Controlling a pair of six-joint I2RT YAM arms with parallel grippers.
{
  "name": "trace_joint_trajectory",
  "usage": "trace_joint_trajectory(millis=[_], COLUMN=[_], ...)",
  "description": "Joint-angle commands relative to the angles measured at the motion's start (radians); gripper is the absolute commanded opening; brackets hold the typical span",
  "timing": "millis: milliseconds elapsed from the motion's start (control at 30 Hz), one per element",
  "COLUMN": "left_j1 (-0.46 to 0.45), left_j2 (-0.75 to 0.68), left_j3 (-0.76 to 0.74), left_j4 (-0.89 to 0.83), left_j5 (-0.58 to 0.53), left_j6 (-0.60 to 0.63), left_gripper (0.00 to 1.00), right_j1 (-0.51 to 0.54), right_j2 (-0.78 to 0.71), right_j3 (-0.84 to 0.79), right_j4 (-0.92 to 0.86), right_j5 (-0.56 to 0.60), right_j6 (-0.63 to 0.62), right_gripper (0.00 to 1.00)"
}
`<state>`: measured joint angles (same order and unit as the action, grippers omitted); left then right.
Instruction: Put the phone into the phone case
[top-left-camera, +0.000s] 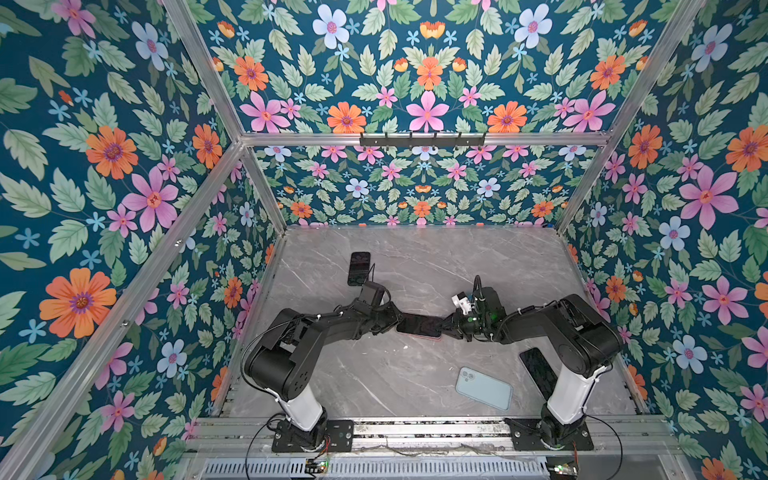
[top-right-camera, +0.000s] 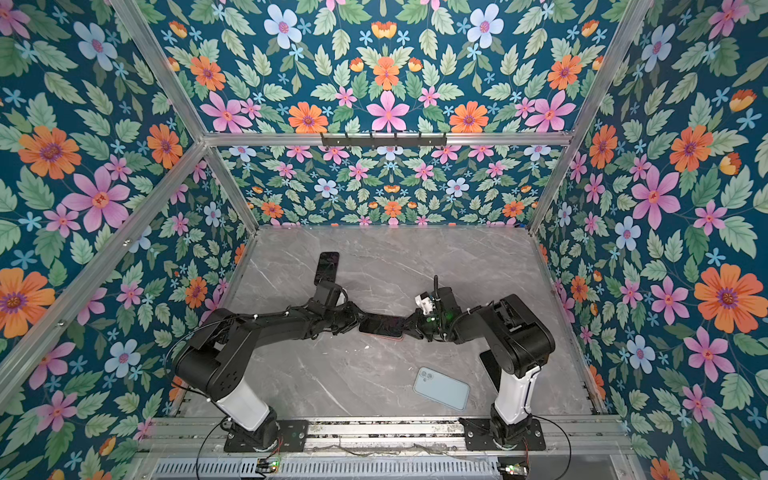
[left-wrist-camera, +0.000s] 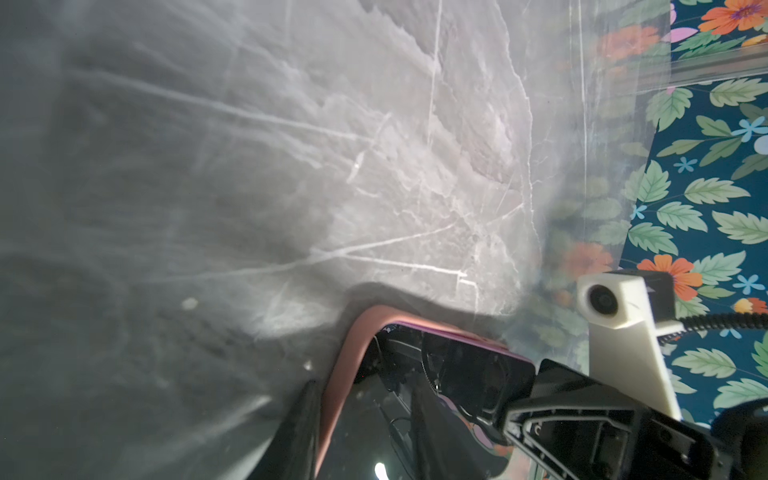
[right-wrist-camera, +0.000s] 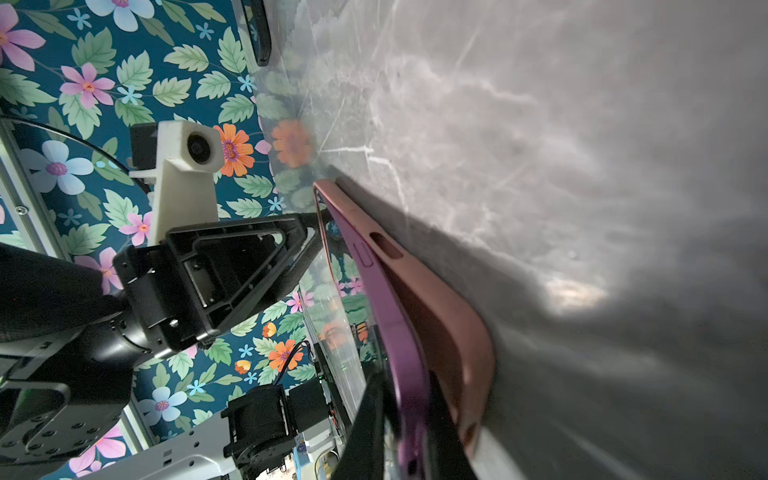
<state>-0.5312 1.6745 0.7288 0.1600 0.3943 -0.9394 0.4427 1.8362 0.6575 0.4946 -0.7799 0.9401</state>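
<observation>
Right pincer (right-wrist-camera: 403, 378) grips phone (right-wrist-camera: 395, 320), partly seated in phone case (right-wrist-camera: 451, 328).

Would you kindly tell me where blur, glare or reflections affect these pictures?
Right wrist view: the phone mirrors the floral wall in its screen, and the tabletop is blurred, with one bright patch. Left wrist view: the tabletop blurs away from the pink case. Both top views: sharp.

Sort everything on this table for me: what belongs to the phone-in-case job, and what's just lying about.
In the job: purple phone, pink case.
Lying about: light blue phone, far black phone, near black phone.
</observation>
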Motion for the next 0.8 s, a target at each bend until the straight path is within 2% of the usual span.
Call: trace_joint_trajectory(millis=[0, 400, 767], left_j1=[-0.016, -0.014, -0.007], left_j2=[0.001, -0.023, -0.052], left_j3=[-0.009, -0.025, -0.028], left_j4=[-0.014, -0.056, -0.086], left_j5=[0.102, 0.082, 0.067], left_j6=[-0.016, 0.002, 0.016], left_gripper=[0.38, 0.37, 0.38], right_j1=[0.025, 0.039, 0.04], right_j2=[0.01, -0.11, -0.195], right_j3=[0.0, 0.013, 0.052], right_j4=[-0.165, -0.33, -0.465], right_j5=[0.064, 0.145, 0.164], right_j6=[-0.015, -0.08, -0.113], right_gripper=[0.03, 0.14, 0.32])
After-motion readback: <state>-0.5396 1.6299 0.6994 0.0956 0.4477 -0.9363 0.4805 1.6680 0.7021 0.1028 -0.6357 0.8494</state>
